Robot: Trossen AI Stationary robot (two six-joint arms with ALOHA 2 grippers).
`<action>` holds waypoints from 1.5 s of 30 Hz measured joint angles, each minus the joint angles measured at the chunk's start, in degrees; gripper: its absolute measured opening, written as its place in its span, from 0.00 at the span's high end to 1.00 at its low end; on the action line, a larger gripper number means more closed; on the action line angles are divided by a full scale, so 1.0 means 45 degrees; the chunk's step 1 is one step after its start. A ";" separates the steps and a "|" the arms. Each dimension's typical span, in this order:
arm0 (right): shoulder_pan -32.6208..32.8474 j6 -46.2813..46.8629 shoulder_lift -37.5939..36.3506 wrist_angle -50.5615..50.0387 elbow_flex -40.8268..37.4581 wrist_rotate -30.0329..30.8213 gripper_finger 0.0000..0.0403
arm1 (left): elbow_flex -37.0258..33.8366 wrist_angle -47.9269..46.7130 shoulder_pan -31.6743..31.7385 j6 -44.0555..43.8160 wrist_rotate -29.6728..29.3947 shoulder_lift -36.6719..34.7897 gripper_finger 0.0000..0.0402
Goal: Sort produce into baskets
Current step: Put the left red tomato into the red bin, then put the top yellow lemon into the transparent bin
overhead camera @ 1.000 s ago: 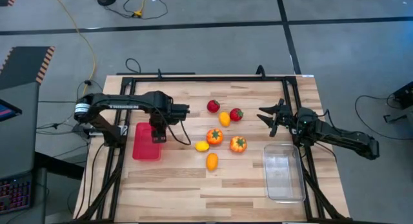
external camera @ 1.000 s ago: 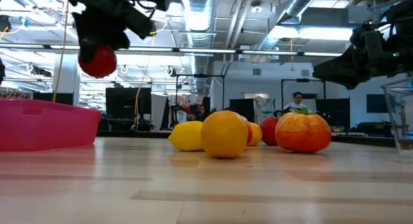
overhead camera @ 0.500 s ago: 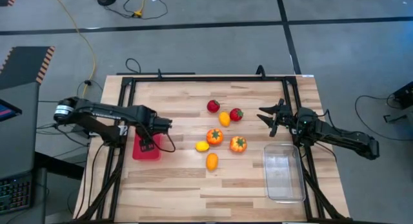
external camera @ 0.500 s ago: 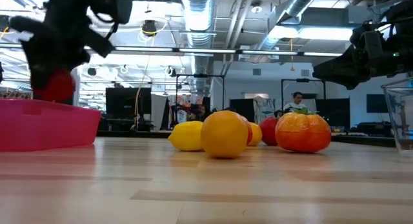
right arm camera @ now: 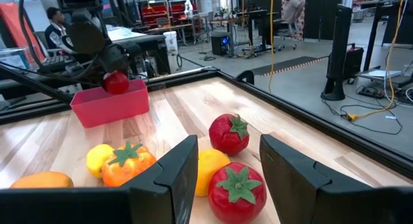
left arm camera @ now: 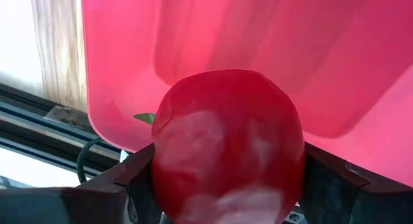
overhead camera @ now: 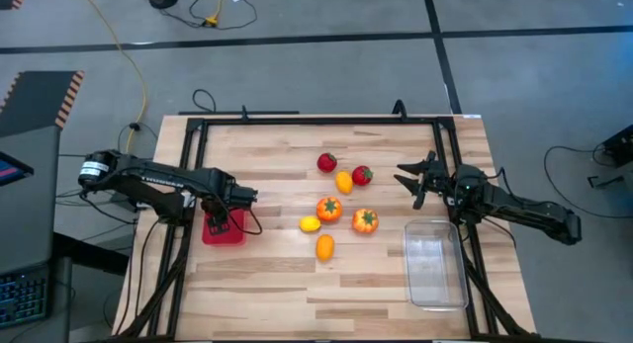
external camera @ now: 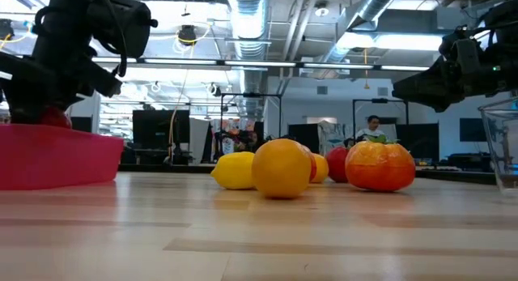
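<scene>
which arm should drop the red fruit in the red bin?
Left. The left claw already grips the round red fruit over the small opaque red plastic bin; the right claw waits open by the clear bin.

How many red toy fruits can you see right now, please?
3. Two red strawberry-like pieces sit on the wooden table's far side, one left of the other. The third red fruit is held in the left gripper's jaws over the small red plastic bin.

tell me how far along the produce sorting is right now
Done: nothing visibly lies in the clear bin. In hand: the left gripper holds a red fruit over the red bin, not yet released. Left: seven pieces on the table, including an orange tomato. The right gripper waits open beside them.
</scene>
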 joint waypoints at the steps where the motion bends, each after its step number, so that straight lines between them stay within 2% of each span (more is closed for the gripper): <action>1: 0.0000 -0.0001 0.0000 0.0016 -0.0001 0.0000 0.52 | -0.0011 0.0000 0.0000 0.0014 0.0003 0.0000 0.35; 9: 0.0000 -0.0003 0.0000 0.0093 0.0000 0.0015 0.48 | -0.0013 0.0092 0.0000 0.0259 -0.0002 0.0000 0.34; 20: 0.0000 -0.0001 0.0000 0.0109 0.0002 0.0019 0.25 | -0.0013 0.0089 0.0000 0.0265 0.0027 0.0000 0.09; 30: 0.0005 0.0001 0.0000 0.0129 0.0002 0.0019 0.02 | -0.0008 0.0088 0.0000 0.0061 0.0080 0.0005 0.06; 33: 0.0009 0.0143 0.0000 0.0125 0.0002 0.0015 0.01 | -0.0008 0.0088 0.0000 0.0065 -0.0099 0.0005 0.06; 38: 0.0034 0.1931 0.0000 0.0153 0.0006 0.0010 0.04 | -0.0003 0.0092 0.0000 0.0065 -0.0099 -0.0093 0.06; 41: 0.0034 0.2755 0.0008 0.0044 0.0264 0.0002 0.04 | -0.0003 0.0172 0.0000 0.0013 -0.0113 -0.0472 0.06; 45: 0.0034 0.2788 -0.0014 0.0295 0.1040 -0.0229 0.04 | 0.0001 0.0566 0.0000 -0.0309 -0.0208 -0.1355 0.06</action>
